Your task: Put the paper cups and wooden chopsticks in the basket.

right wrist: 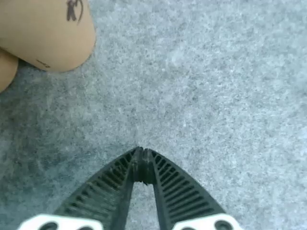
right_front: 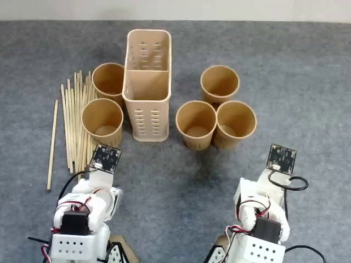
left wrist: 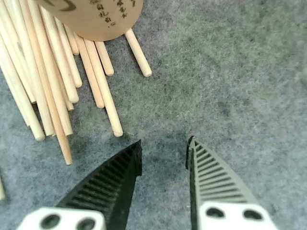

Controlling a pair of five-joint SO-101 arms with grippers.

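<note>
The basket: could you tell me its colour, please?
The basket is pale tan, seen best in the high view.

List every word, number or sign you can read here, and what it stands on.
Paper cup by the chopsticks: dark printed characters on its wall, too small and cut off to read.
Paper cup in the right wrist view: two dark marks, too blurred to read.
Basket: no print visible.

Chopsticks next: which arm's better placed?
Left. The left gripper is open over the carpet, with the chopsticks lying just ahead of its fingertips. The right gripper is shut and sits on the other side of the basket, near three paper cups.
</note>
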